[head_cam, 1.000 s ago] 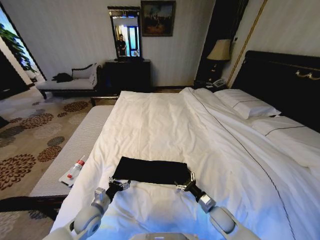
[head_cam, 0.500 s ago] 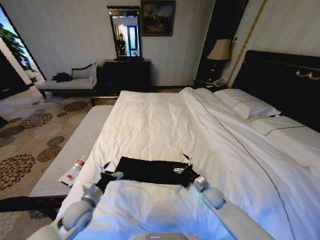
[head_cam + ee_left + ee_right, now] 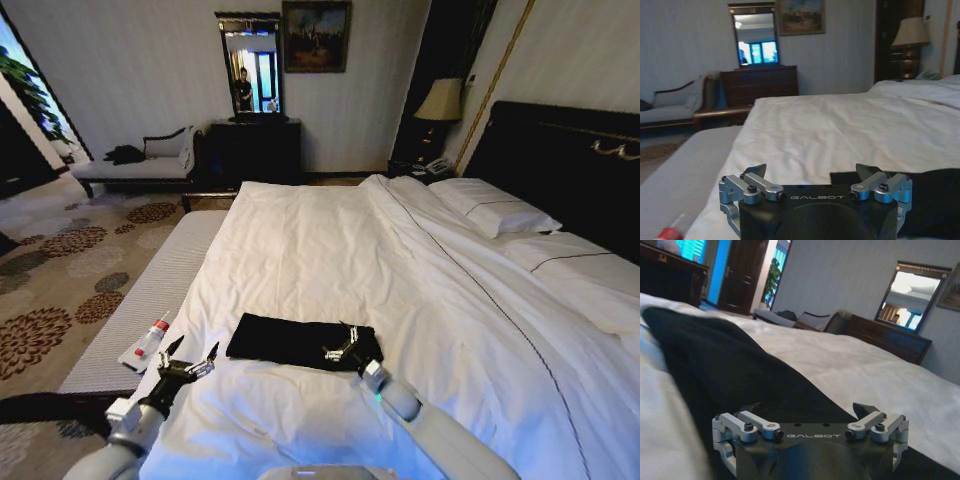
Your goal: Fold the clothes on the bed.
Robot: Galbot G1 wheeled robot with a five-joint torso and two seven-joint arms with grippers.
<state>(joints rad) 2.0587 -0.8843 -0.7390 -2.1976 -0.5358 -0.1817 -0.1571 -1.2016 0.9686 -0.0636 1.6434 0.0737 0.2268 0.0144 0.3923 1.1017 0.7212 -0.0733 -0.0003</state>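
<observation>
Two end effectors in play, both with fingers spread and nothing in them. Left end effector (image 3: pixel 190 357) sits low over the near left edge of the bed (image 3: pixel 330 250), clear of the fabric; in its wrist view (image 3: pixel 812 176) the fingers (image 3: pixel 754 171) stand wide apart over white duvet, with the black cloth starting just off one fingertip. Right end effector (image 3: pixel 340 343) is over the near right part of the black T-shirt (image 3: pixel 290 338); from its wrist view (image 3: pixel 807 410) the parted fingers (image 3: pixel 865 409) hover right above the dark fabric (image 3: pixel 725 365), whether touching I cannot tell.

T-shirt lies as a flat folded strip across the duvet, beneath the right end effector, its left end well apart from the left one. No lettering readable on it.

Out to the left of the left end effector: a grey bench (image 3: pixel 150 300) alongside the bed, carrying a small red-capped tube (image 3: pixel 152 338). Further ahead: open white duvet, then pillows (image 3: pixel 495 205) and dark headboard (image 3: pixel 570 160) off to the right. Far wall has a dark dresser (image 3: pixel 255 150) with mirror (image 3: pixel 251 65), a chaise (image 3: pixel 140 165) and a lamp (image 3: pixel 440 100).
</observation>
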